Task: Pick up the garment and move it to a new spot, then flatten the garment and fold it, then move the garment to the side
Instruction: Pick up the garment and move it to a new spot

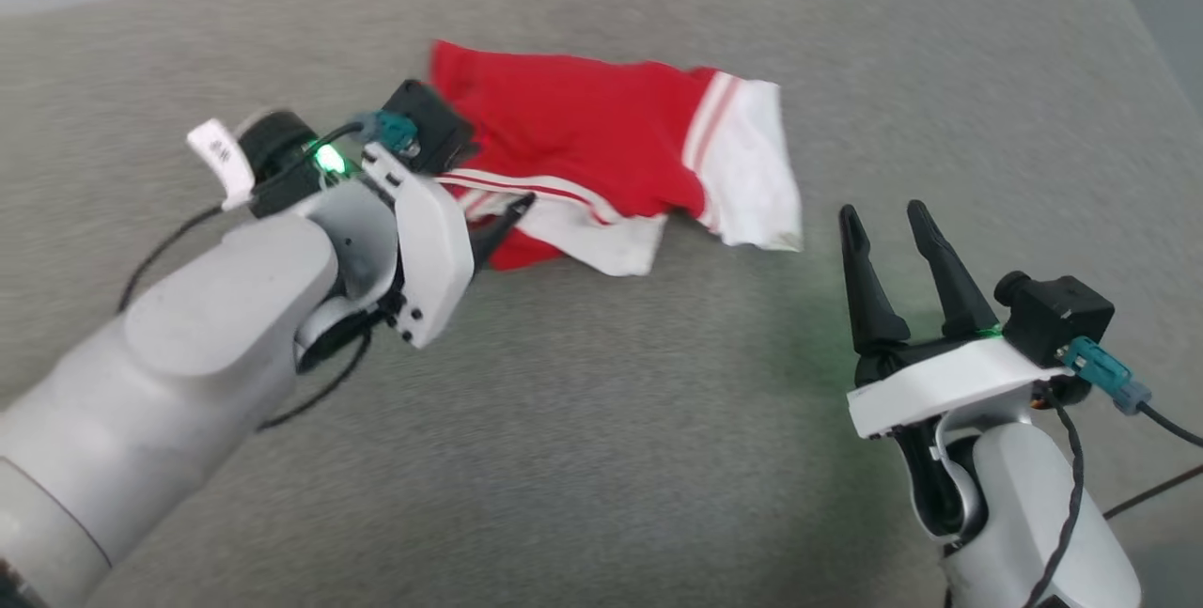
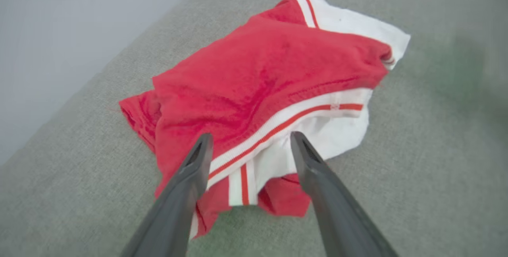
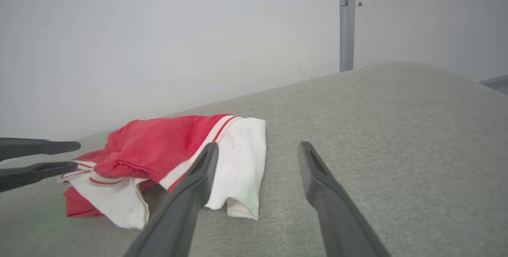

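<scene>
The garment [image 1: 583,129] is soft matt cloth, a little fluffy on the red part, smoother on the white sleeves, and wrinkled everywhere. Under the garment, the grey cushion [image 1: 601,420] is a coarse woven textile, also matt. The fingers [image 2: 186,193] of the left gripper [image 2: 251,136], above the garment's near edge, look like dark matt plastic. The forearm shell [image 1: 226,298] beside the garment is pale, smooth plastic with a mild shine.

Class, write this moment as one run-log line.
garment: crumpled on grey surface | left claw: open at its edge | right claw: open, apart
</scene>
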Tool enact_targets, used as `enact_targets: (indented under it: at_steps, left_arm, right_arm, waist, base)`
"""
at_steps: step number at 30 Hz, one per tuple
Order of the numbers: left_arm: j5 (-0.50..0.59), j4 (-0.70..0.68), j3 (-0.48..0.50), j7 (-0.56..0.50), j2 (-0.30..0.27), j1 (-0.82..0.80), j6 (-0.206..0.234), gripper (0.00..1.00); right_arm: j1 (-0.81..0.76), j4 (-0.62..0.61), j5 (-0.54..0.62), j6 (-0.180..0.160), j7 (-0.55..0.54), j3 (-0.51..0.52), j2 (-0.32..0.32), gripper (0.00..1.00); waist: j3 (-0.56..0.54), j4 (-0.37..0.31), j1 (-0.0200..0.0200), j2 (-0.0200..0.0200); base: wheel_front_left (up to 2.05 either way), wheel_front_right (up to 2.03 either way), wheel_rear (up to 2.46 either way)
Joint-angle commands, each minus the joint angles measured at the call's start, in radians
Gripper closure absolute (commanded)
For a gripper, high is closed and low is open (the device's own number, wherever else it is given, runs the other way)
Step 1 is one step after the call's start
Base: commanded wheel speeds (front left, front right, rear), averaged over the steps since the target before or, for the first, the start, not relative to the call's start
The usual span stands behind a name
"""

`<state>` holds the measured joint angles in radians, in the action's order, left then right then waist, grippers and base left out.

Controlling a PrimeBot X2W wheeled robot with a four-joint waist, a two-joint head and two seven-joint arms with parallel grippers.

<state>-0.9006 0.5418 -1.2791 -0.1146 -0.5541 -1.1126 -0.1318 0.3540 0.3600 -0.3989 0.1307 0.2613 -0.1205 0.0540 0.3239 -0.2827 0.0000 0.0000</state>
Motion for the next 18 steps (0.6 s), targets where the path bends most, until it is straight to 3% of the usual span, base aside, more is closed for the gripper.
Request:
enact_targets:
  at_steps: [1,11,15,18]
  left_arm:
    - [-0.030,-0.004,0.003,0.031,-0.002,0.035,0.003,0.00]
    - [-0.210,0.129,0.129,0.335,-0.014,0.294,0.032,0.00]
    - [-0.235,0.168,0.194,0.377,0.007,0.400,0.050,0.00]
    - [-0.200,0.144,0.317,0.381,0.021,0.458,0.068,0.00]
  right_arm:
    - [-0.018,0.004,0.011,0.000,0.005,0.005,0.008,0.00]
    - [-0.071,0.028,0.048,0.000,0.005,0.019,0.077,0.00]
    - [-0.096,0.031,0.050,0.000,0.005,0.035,0.108,0.00]
    - [-0.116,0.031,0.047,0.000,0.005,0.052,0.128,0.00]
  waist:
    - [-0.050,0.065,0.0000,0.0000]
    - [-0.156,0.204,0.0000,0.0000]
    - [-0.185,0.255,0.0000,0.0000]
    - [-0.206,0.293,0.0000,0.0000]
  base:
    - [0.00,0.00,0.00]
    - [0.00,0.00,0.00]
    - [0.00,0.00,0.00]
    - [0.00,0.00,0.00]
